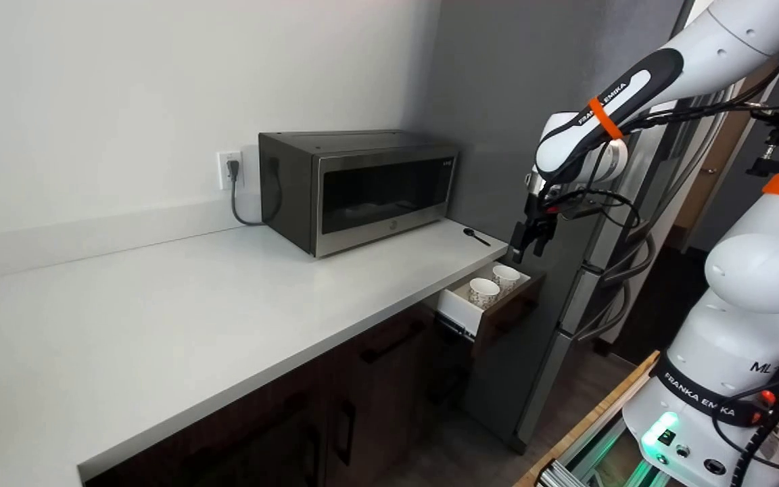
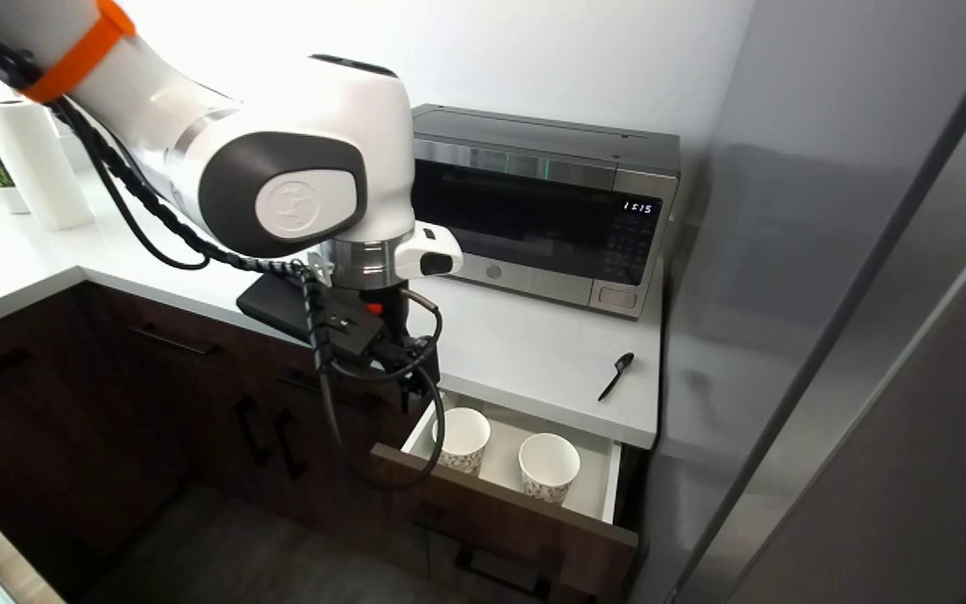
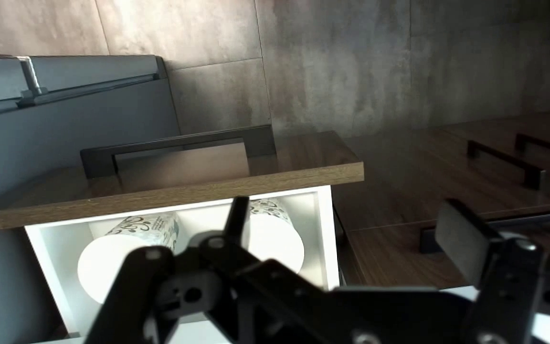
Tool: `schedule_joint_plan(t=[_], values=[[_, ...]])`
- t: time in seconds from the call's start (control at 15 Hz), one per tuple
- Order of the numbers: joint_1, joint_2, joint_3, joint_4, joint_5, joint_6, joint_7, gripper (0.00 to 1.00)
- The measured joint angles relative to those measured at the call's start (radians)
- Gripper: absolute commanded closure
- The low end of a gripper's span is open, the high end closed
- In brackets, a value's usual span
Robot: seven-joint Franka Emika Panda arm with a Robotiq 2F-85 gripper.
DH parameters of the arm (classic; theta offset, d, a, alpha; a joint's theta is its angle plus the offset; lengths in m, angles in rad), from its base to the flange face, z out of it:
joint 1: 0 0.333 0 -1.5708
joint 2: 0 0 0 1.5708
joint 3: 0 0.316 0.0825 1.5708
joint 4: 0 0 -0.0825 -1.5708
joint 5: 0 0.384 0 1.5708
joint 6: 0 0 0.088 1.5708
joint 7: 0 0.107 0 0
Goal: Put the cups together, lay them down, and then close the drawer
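The drawer (image 1: 458, 312) is pulled open below the counter; its dark wooden front (image 2: 500, 507) and pale rim (image 3: 330, 229) show. Two white cups with a brown pattern stand upright and apart inside it. One cup (image 1: 506, 277) is on the fridge side; it also shows in the other views (image 2: 548, 466) (image 3: 112, 260). The other cup (image 1: 483, 292) is on the side away from the fridge (image 2: 463, 436) and is partly hidden by a finger in the wrist view (image 3: 277, 241). My gripper (image 1: 529, 250) is open and empty, above the drawer; its fingers are wide apart in the wrist view (image 3: 346, 210).
A grey microwave (image 1: 383, 193) stands on the white counter (image 1: 227, 325). A black spoon (image 2: 617, 375) lies on the counter above the drawer. A tall grey fridge (image 1: 498, 135) stands beside the drawer. Dark cabinets with handles (image 2: 252, 432) are on the other side.
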Motion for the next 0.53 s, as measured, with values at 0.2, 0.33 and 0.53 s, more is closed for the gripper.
schedule_joint_plan(t=[0.2, 0.33, 0.53], values=[[0.0, 0.004, 0.0, 0.006, 0.0, 0.0, 0.0, 0.0], [0.0, 0.004, 0.0, 0.008, 0.0, 0.0, 0.0, 0.0], [-0.002, 0.008, 0.003, 0.009, 0.001, 0.0, 0.004, 0.0]])
